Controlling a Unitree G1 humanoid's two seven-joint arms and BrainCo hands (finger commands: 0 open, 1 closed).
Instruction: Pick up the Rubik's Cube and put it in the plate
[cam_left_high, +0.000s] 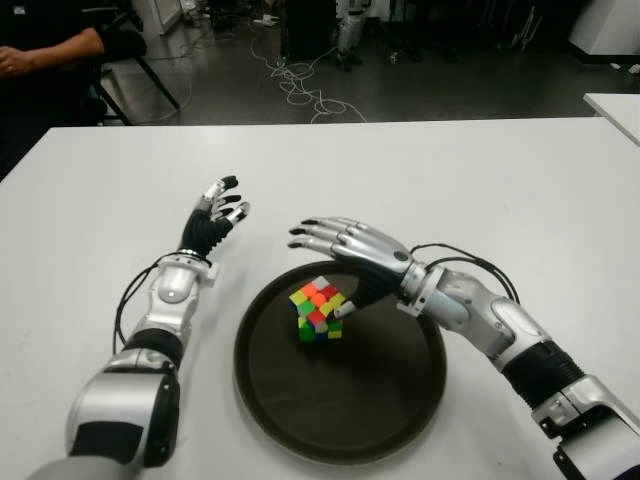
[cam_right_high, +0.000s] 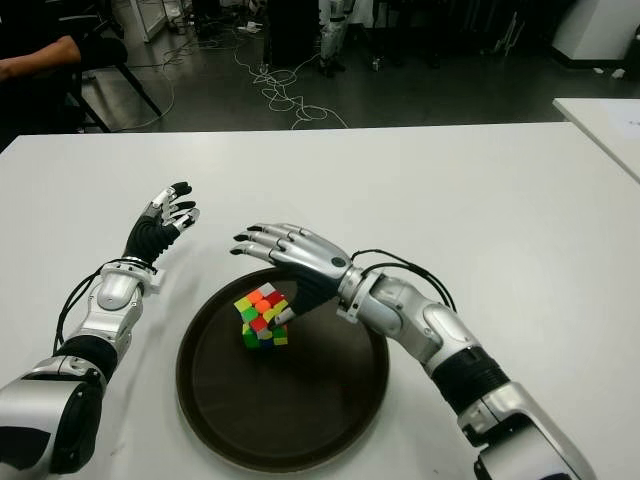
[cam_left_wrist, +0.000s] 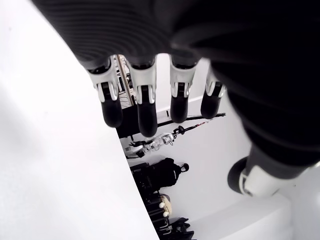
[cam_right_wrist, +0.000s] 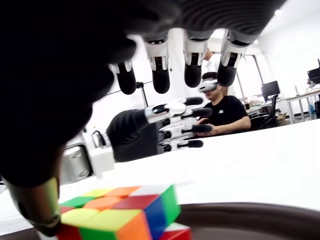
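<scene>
My right hand (cam_left_high: 345, 245) hovers over the far rim of the plate (cam_left_high: 400, 420), four fingers stretched out flat toward my left and holding nothing. The thumb reaches down close beside the Rubik's Cube (cam_left_high: 318, 310), though I cannot tell whether it touches. The cube lies just below and slightly nearer me than my palm, inside the plate's far-left part, sitting flat with its upper layer twisted. A cube has no long axis to align with, so what matters is that it sits directly under this hand, already in the plate; I judge the next move is to lift clear without nudging it. My left hand (cam_left_high: 215, 215) shows well apart, left of the plate, fingers spread and empty, over the white table (cam_left_high: 500, 180).
</scene>
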